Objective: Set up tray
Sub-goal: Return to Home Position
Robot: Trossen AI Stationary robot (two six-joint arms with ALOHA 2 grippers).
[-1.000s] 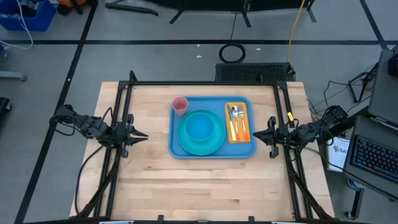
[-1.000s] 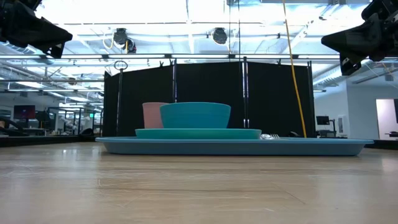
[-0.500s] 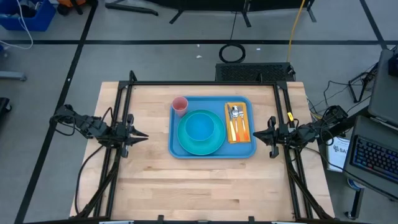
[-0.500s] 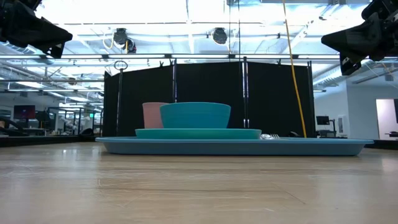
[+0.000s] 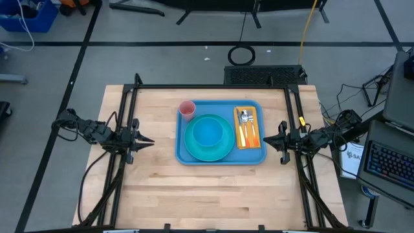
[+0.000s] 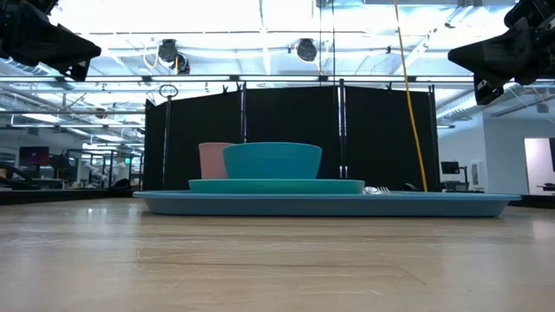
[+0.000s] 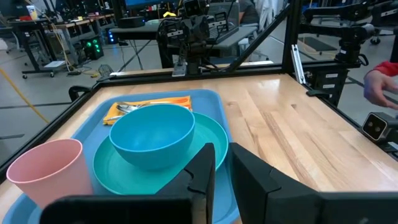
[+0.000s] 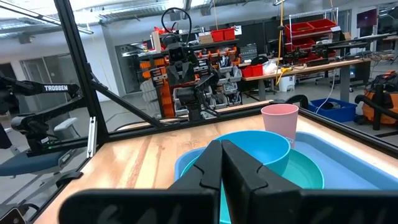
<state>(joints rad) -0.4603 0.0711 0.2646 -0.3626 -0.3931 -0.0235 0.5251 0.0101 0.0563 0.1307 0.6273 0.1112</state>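
Note:
The blue tray (image 5: 220, 157) lies flat on the table, a little toward the far side. On it sits a round turquoise plate (image 5: 226, 150) with a blue bowl (image 5: 208, 133) standing in it, a pink cup (image 5: 187, 109) at the far left corner, and cutlery on an orange napkin (image 5: 246, 127) at its right end. My left gripper (image 5: 151, 142) hovers left of the tray, slightly open. My right gripper (image 5: 265, 140) hovers just right of the tray, shut. Both are raised well above the table in the low view.
A black frame (image 5: 213, 86) runs along the table's far edge and down both sides beneath the arms. Bare wood (image 5: 207, 194) stretches between the tray and the near edge. A person's hand (image 7: 380, 86) shows beyond the table in the left wrist view.

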